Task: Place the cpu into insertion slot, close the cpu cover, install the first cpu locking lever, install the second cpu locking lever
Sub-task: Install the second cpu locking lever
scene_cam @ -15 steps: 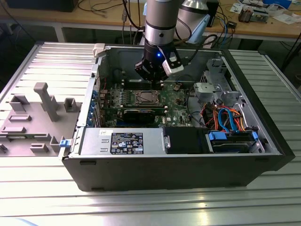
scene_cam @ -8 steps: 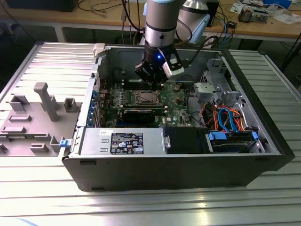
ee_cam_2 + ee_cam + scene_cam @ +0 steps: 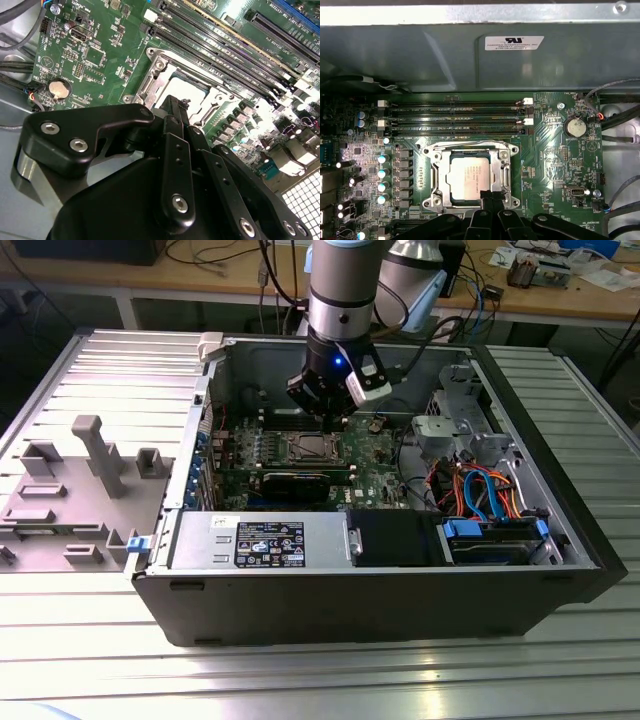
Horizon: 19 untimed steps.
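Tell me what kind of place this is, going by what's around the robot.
Probably an electronics assembly lab or test bench. An open computer case lies on a ribbed metal table, the gripper hangs over its motherboard, and a wooden workbench behind carries cables and parts.

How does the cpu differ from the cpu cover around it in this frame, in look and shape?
The cpu is a solid flat square with a pale, matte silvery face bearing print; the cpu cover is an open frame of shinier bare metal with a large square window. The cpu sits inside that window, while the cpu cover borders it on all sides. Both are square, silvery-grey and lie flat on the green motherboard, with the gripper at the socket's edge.
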Each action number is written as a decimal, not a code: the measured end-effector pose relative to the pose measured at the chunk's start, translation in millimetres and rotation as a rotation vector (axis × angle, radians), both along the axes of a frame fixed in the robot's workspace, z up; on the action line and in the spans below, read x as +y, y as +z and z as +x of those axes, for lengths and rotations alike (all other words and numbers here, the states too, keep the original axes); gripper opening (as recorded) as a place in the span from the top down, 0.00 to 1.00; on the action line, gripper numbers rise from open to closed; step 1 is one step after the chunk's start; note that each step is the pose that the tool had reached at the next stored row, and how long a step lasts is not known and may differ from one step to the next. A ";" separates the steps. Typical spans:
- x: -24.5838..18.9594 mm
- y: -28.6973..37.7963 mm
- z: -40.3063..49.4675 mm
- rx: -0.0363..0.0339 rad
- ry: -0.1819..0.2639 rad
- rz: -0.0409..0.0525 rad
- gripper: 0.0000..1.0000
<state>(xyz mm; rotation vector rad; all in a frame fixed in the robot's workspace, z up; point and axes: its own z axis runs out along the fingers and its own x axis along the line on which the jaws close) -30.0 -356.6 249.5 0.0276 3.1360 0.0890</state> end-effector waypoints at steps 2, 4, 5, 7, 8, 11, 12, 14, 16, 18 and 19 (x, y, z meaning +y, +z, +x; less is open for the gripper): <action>-0.8 -0.1 0.0 -0.0001 0.000 0.0001 0.89; -1.3 -0.1 0.0 -0.0001 0.000 0.0001 0.89; -1.3 -0.1 0.0 -0.0001 0.000 0.0001 0.89; -1.4 2.8 -0.1 -0.0001 0.000 0.0002 0.89; -3.5 2.9 -0.1 0.0000 0.000 0.0003 0.89; -11.0 2.8 -0.1 0.0000 0.000 0.0006 0.89; -13.5 2.7 -0.1 -0.0001 0.000 0.0006 0.89; -17.7 2.6 -0.1 -0.0001 0.000 0.0008 0.89; -22.0 2.3 -0.1 0.0000 0.000 0.0007 0.89; -24.4 1.0 -0.3 0.0010 0.003 0.0007 0.89; -24.9 -0.2 -0.7 0.0019 0.013 0.0012 0.89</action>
